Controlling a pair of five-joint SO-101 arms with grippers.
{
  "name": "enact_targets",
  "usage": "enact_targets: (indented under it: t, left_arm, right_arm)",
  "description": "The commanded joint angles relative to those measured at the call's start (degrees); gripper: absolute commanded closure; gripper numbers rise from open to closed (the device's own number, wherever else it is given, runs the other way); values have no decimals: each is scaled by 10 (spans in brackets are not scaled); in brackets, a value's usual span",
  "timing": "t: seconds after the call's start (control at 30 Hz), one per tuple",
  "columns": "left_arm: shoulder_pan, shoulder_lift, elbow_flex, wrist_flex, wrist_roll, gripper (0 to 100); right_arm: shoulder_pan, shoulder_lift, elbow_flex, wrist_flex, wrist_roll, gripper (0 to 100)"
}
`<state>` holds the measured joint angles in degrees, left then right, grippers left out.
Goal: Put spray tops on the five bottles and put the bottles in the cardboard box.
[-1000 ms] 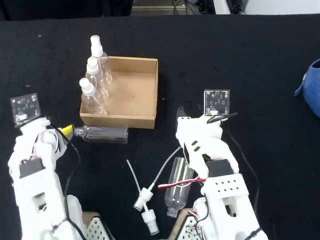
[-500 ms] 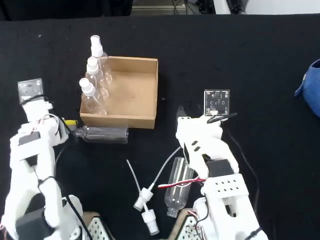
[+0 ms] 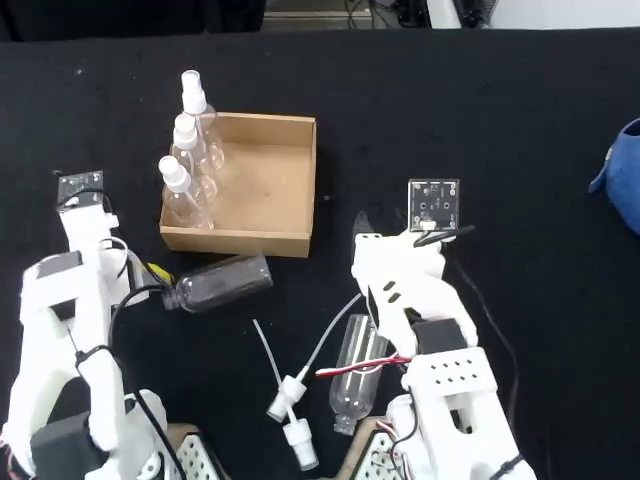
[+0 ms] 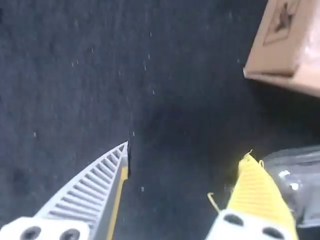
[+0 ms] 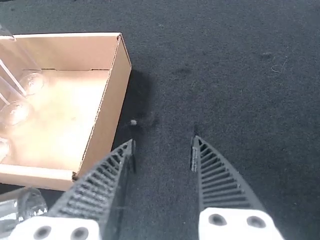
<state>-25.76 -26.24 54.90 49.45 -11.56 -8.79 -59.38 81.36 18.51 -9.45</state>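
- Left end effector (image 4: 186, 150) is spread wide over the black surface (image 4: 75, 75), and you are holding nothing in it.
- Its yellow finger (image 4: 255, 192) sits just beside the neck of a capless bottle (image 3: 218, 282). That bottle lies on its side, slightly askew, outside the gap and near the front wall of the cardboard box (image 3: 235, 241).
- Your right end effector (image 5: 163, 141) is also spread and empty, over bare surface near the box's right wall.
- Three capped bottles (image 3: 187, 195) stand upright along the box's left side.
- A second capless bottle (image 3: 352, 385) lies partly under your right arm. Two loose spray tops (image 3: 288, 398) lie beside it, their thin tubes pointing toward the box.
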Motion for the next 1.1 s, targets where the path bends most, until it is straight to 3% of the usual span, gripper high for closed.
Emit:
enact_targets:
  t: [0.0, 0.47, 0.63, 0.83, 1.07]
  left_arm:
    - [7, 0, -72, 89, -7, 798]
    - [8, 0, -166, 266, -177, 798]
    - [29, 0, -217, 337, -207, 798]
    - [163, -93, -175, 325, -204, 798]
    - [272, -208, -57, 225, -207, 794]
  right_arm:
    - [-8, -11, -4, -17, -4, 836]
    - [-8, -11, -4, -17, -4, 836]
    - [-8, -11, -4, -17, -4, 836]
    - [-8, -11, -5, -17, -4, 836]
    - [-8, -11, -4, -17, -4, 836]
